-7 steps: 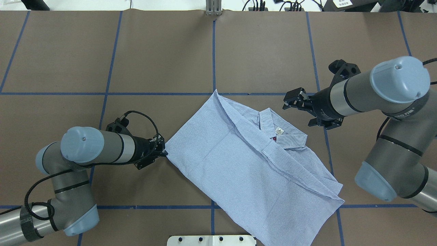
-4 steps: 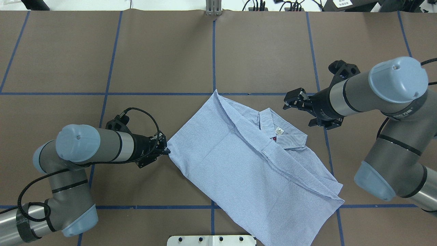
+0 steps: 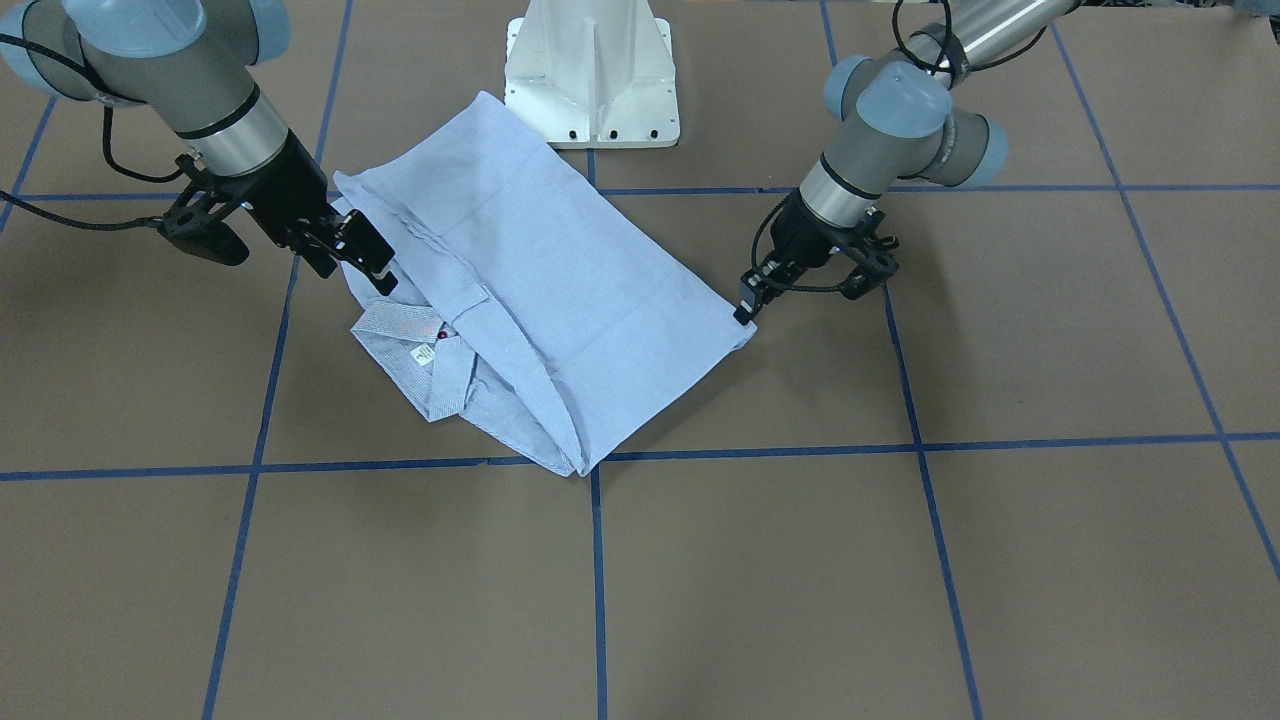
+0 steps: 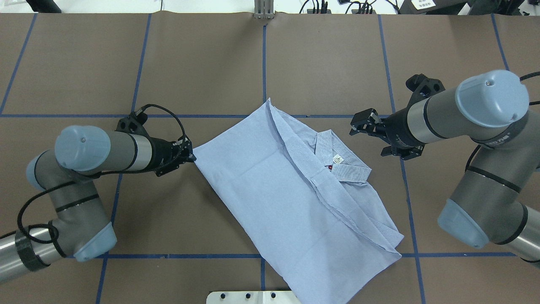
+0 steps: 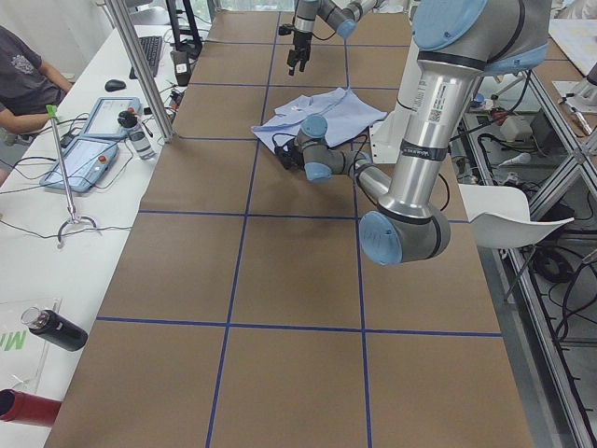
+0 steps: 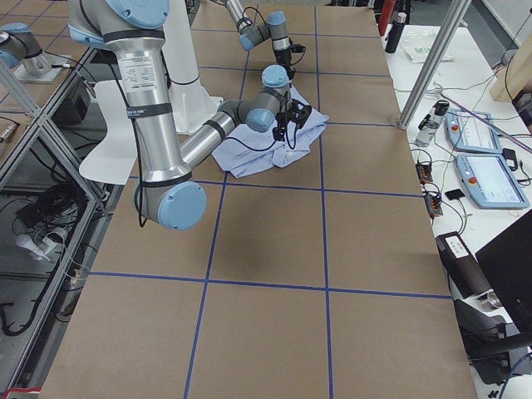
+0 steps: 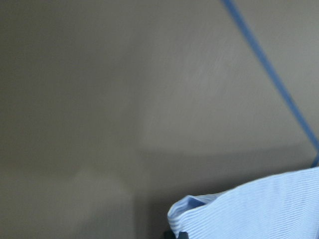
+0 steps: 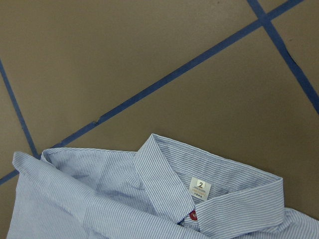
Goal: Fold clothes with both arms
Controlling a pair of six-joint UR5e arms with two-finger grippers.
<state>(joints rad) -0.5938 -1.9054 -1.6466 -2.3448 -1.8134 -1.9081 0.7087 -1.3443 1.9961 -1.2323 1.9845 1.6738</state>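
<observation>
The light-blue, finely white-striped shirt (image 4: 270,190) is laid flat on the brown paper-covered bench (image 4: 202,63). It is folded into a long slanted rectangle, with its collar (image 4: 352,173) and small white neck tag (image 4: 337,159) facing up. One corner of the soft cloth is pinched by the left gripper (image 4: 193,158). The right gripper (image 4: 356,125) is held spread near the collar. The bench is marked into squares by blue tape lines (image 4: 264,63).

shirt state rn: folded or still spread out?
Partly folded. A smooth layer of the shirt lies doubled over the body; collar and tag show beside it. The left gripper pinches one corner.
</observation>
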